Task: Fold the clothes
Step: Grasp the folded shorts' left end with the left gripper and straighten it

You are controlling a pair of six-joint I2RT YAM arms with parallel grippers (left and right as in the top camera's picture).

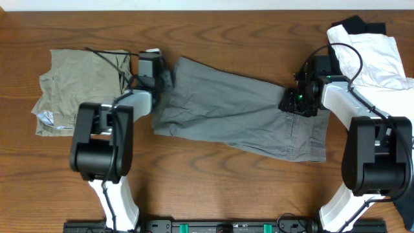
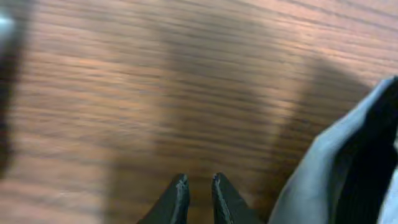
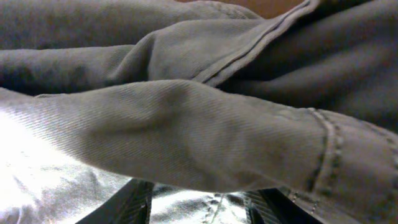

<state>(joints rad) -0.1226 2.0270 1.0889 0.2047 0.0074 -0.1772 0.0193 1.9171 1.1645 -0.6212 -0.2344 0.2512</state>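
Currently: grey shorts [image 1: 239,110] lie spread out on the wooden counter [image 1: 213,188]. They form a creased, slanted band between the two pincers, one end at each.

Left pincer [image 2: 198,190]: fingertips almost together, with only a thin slit of wood showing between them and nothing in it. It hangs over bare counter. In the wrist view the grey cloth edge sits off to the pincer's right as a raised fold with dark shadow inside, not touching the fingers. Overhead puts this pincer right at the shorts' end, by the far corner. Khaki shorts [image 1: 71,90] lie folded flat on the other side of that pincer, apart from the grey pair.

Right pincer [image 3: 202,210]: fingers [image 3: 127,205] stand wide apart, tips hidden behind a thick roll of grey twill bulging across in front of them. Cloth fills the gap between the fingers, shiny and overexposed there. Can't tell whether it is pinched or only lying there. A stitched seam edge runs beyond the roll, and a double-stitched hem sits to the pincer's right. Overhead: this pincer is down on the opposite end of the shorts, near their far edge.

White garment [image 1: 372,58] lies behind the right pincer, on the arm's far side from the shorts. Black garment [image 1: 356,26] pokes out beyond it at the counter's far edge.
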